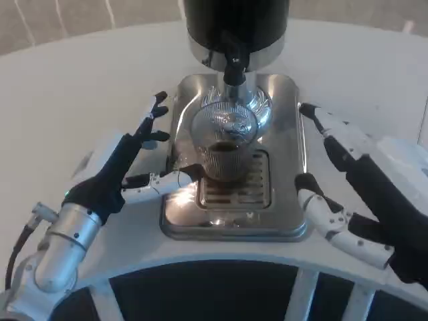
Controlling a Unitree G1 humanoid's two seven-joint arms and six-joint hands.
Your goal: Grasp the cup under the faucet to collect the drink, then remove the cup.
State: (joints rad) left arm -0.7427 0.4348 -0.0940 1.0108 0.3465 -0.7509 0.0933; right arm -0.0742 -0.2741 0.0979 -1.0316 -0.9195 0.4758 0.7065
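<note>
The cup is standing upright on the steel drip tray, right under the faucet of the black dispenser, with its long axis vertical. Dark drink is showing in its lower part, so collecting looks under way or done; I can't tell whether liquid is running.

The left hand is sitting just to the cup's left. One lower finger is reaching in along the tray, its tip touching or almost touching the cup's base; I can't tell which. The upper fingers are spreading wide, up and away from the glass, not wrapping it. So the hand is holding nothing firmly.

The right hand is moving just off the tray's right edge, fingers apart, holding nothing, and is clearly farther from the cup than the left.

From the left fingers the cup is lying inward, toward the tray's middle and slightly ahead. The coming move seems to be closing around the cup's side and then drawing it out from beneath the spout without tipping.
</note>
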